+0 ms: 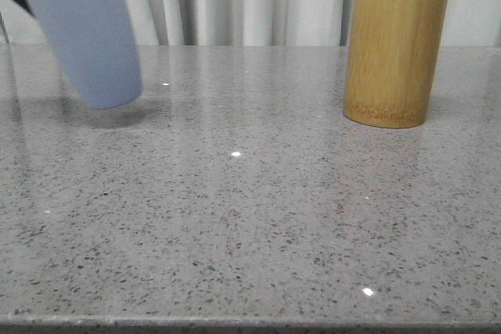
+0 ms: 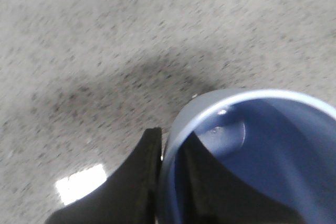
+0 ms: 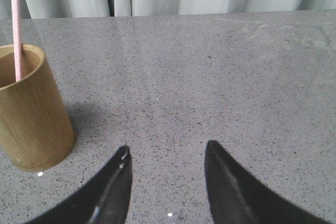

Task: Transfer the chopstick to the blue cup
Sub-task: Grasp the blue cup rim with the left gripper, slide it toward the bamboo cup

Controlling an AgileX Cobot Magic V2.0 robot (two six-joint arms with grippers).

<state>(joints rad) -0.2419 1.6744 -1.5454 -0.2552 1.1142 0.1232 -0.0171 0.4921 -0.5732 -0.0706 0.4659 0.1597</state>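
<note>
Gripping the blue cup (image 1: 88, 41) by its rim, one finger inside the wall and one outside, the left gripper (image 2: 170, 182) holds it tilted and raised off the table (image 1: 250, 217) at ten o'clock, seemingly to present its mouth. The chopstick (image 3: 16, 24) stands in the bamboo holder (image 1: 395, 51) at two o'clock. The right gripper (image 3: 167, 182) hangs released, nothing between its fingers, beside the holder.

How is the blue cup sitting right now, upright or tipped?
Tipped. In the front view the blue cup leans, its base lifted above its shadow on the table. The left gripper pinches its rim.
</note>
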